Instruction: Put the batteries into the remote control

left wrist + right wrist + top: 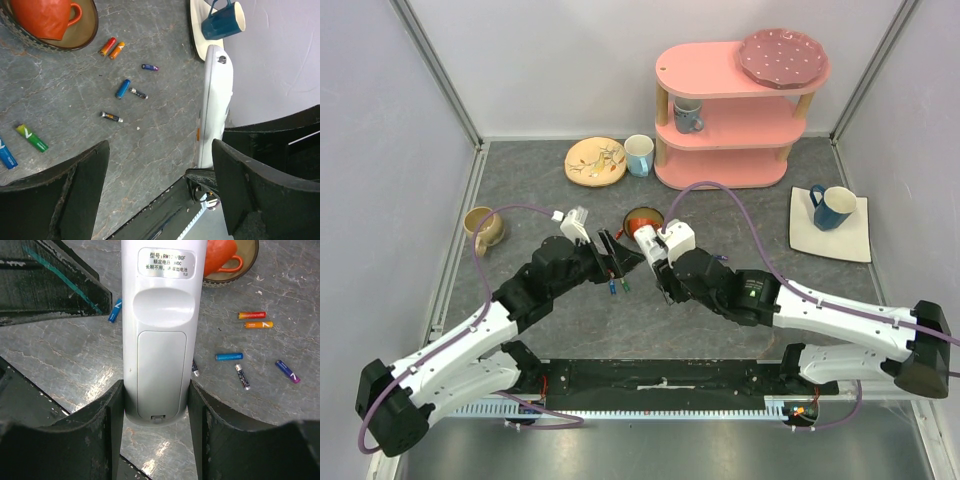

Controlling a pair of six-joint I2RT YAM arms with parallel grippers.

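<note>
The remote control (161,330) is a white handset held back side up, its battery cover closed. My right gripper (156,405) is shut on its lower end, one finger pressed against each side. From above, the remote (646,243) hangs over the table's middle. My left gripper (160,170) stands open and empty just left of the remote (216,100), whose edge runs past the right finger (250,185). Several batteries lie loose on the table: red (107,46), orange (117,50), blue (122,88), green (32,137) and dark ones (111,117).
An orange cup (45,17) sits in a brown bowl (85,35) just beyond the batteries. A blue mug (833,206) stands on a white square plate (855,245) at the right. A pink shelf (730,165), a patterned plate (595,162) and mugs stand at the back.
</note>
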